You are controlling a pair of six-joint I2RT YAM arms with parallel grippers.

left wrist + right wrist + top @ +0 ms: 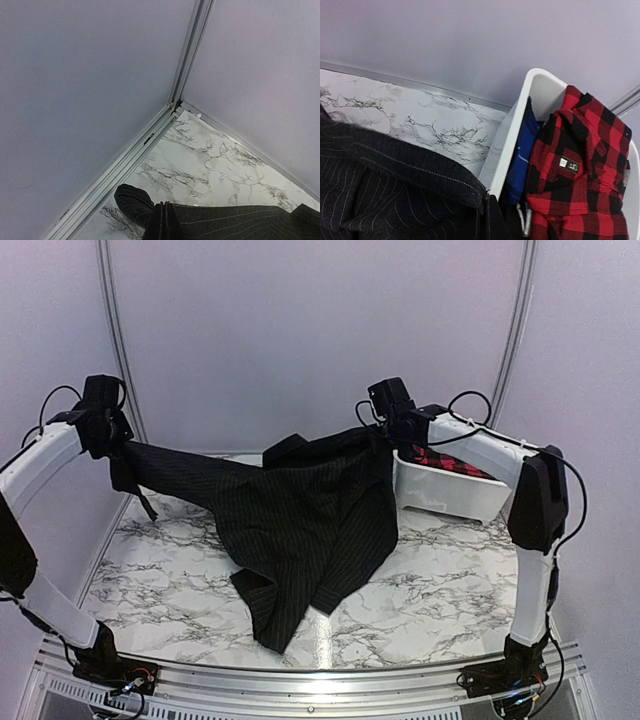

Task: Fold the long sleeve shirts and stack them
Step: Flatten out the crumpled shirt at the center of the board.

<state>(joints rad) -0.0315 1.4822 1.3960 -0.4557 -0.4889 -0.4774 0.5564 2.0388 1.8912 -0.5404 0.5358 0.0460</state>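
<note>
While the left tool (120,448) and the right tool (383,430) are raised over the surface (430,590), the black shirt (300,520) hangs stretched between them. The left tool is closed on one end of it, at the far left, and what it holds looks like a sleeve. From there the cloth runs in a taut, narrow band toward the middle. The right tool is clamped on another part of the same shirt at the far right, just beside the bin (450,502). Between the two grips the body of the shirt sags and spreads. Its lower part lies crumpled on the marble, and one fold reaches toward the near edge. Fine pale pinstripes show across it.

From the left wrist the closed fingertips show at the bottom middle, and striped cloth bunches at the bottom edge, with the far-left corner of the surface behind it. From the right wrist a stitched edge of the shirt runs to the bottom middle, right against the bin's white wall.

The bin stands on the surface at the far right. A plaid shirt (580,165), red and black, lies bunched in it, with a small label (569,164) showing. A blue cloth (522,150) is tucked between the plaid shirt and the bin's wall.
</note>
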